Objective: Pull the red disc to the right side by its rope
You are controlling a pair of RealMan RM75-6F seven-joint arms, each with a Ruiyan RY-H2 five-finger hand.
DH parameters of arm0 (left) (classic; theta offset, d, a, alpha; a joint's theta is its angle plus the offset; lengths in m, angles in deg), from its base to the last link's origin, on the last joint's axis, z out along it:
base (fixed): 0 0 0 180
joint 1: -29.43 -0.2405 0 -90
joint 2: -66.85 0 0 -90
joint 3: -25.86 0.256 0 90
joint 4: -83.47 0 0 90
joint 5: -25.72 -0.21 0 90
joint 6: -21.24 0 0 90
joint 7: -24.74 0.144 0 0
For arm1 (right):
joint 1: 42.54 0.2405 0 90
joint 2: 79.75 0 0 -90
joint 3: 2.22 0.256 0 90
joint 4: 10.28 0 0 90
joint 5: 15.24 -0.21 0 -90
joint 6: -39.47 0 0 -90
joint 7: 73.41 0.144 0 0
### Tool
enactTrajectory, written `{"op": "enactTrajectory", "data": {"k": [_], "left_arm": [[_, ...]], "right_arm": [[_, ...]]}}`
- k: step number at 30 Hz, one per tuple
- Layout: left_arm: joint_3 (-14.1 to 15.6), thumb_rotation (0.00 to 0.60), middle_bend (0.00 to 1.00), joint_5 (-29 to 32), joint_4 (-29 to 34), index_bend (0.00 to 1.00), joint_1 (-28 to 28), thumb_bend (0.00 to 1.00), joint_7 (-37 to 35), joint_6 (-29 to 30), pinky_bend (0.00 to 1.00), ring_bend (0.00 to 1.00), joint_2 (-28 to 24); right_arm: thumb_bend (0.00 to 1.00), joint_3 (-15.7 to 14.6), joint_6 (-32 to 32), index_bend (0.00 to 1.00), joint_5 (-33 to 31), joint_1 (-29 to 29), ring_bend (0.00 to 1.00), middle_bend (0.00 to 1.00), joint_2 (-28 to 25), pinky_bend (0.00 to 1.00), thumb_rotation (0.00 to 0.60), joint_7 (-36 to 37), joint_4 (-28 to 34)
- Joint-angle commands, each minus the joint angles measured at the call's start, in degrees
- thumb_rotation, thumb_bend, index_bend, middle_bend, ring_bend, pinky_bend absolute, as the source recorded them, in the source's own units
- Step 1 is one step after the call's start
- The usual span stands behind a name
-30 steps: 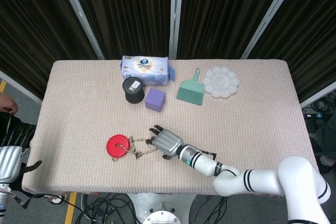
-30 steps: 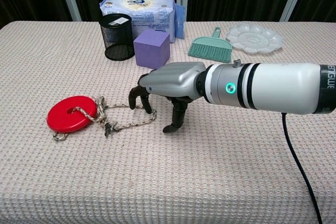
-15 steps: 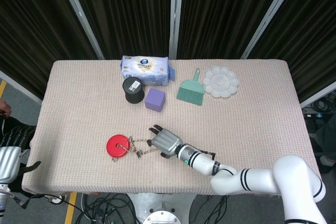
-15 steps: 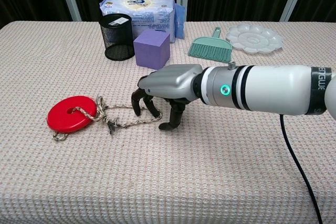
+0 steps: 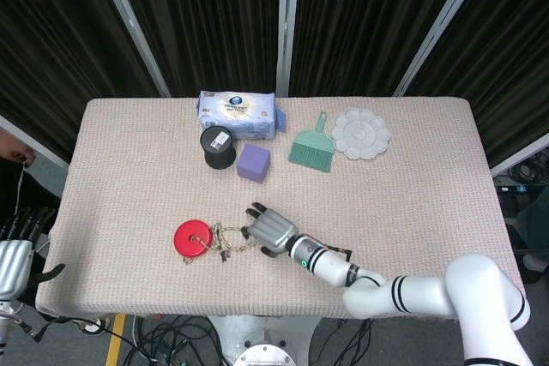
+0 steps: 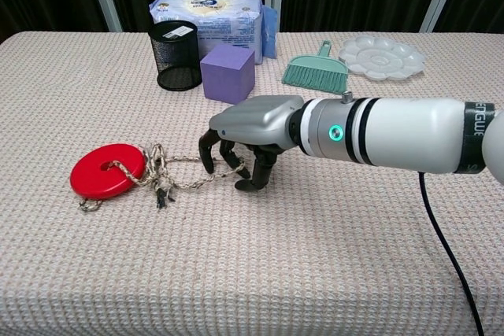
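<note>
One red disc (image 6: 107, 170) was seen lying flat on the table (image 6: 331, 273), left of centre, with one rope (image 6: 175, 175) trailing from it toward the right hand (image 6: 250, 131). The right hand's fingers (image 6: 209, 151) were curled down over the rope's free end — whether the rope was actually gripped could not be told. The left hand (image 5: 17, 255) was glimpsed at the table's left edge, fingers extended and nothing held. Along the far side were counted one tissue pack (image 5: 238, 113), one black mesh cup (image 6: 178, 56), one purple cube (image 6: 228, 72), one green brush (image 6: 316, 72) and one white palette (image 6: 381, 57).
</note>
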Motion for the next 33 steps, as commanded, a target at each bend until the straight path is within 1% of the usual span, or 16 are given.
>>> {"op": "enactTrajectory", "data": {"k": [1,4,8,14,16,19,21,26,33], "left_arm": [[-0.02,0.6,0.1,0.01,0.03,0.13,-0.01,0.0,0.03,0.01,0.13,0.04,-0.03],[-0.09,0.6,0.1,0.03,0.11,0.13,-0.06,0.0,-0.02,0.13,0.13,0.04,-0.11],[-0.11,0.6,0.1,0.08,0.06,0.13,-0.12,0.0,-0.06,0.15,0.13,0.04,-0.15],[-0.11,0.6,0.1,0.11,-0.05,0.13,-0.18,0.0,-0.14,0.1,0.13,0.04,-0.11],[-0.12,0.6,0.1,0.05,0.0,0.13,-0.14,0.0,-0.05,0.09,0.13,0.04,-0.09],[-0.16,0.6,0.1,0.01,0.15,0.13,-0.1,0.0,0.08,0.11,0.13,0.04,-0.11],[-0.19,0.6,0.1,0.0,0.29,0.13,-0.1,0.0,0.19,0.14,0.13,0.04,-0.19],[-0.26,0.6,0.1,-0.09,0.87,0.13,-0.06,0.0,0.48,0.21,0.13,0.04,-0.45],[-0.22,0.6,0.1,-0.11,1.68,0.13,0.18,0.0,1.11,-0.25,0.13,0.04,-0.52]], "right_arm": [[0.3,0.03,-0.41,0.39,-0.05,0.0,0.1,0.61,0.29,0.0,0.6,-0.12,-0.18],[0.31,0.37,-1.74,0.46,0.41,-0.24,0.13,0.63,0.81,0.0,0.6,-0.12,-0.49],[0.32,0.76,-4.12,0.6,1.57,-0.89,0.21,0.69,1.47,0.0,0.6,-0.18,-1.05],[0.37,1.07,-6.39,0.73,3.41,-2.32,0.27,0.77,1.5,0.0,0.6,1.47,-1.35],[0.38,1.12,-7.13,0.76,4.14,-2.83,0.28,0.8,1.42,0.0,0.6,2.09,-1.46],[0.39,1.14,-8.69,0.84,5.48,-3.84,0.32,0.84,1.02,0.0,0.6,2.96,-1.41],[0.39,1.09,-9.84,0.89,6.25,-4.66,0.34,0.88,0.21,0.0,0.6,3.29,-1.08],[0.41,0.73,-12.04,0.95,6.76,-7.03,0.36,0.92,-3.1,0.0,0.6,3.59,0.29],[0.43,-2.04,-15.08,0.99,7.29,-12.36,0.38,0.95,-10.36,0.0,0.6,4.89,3.0]]}}
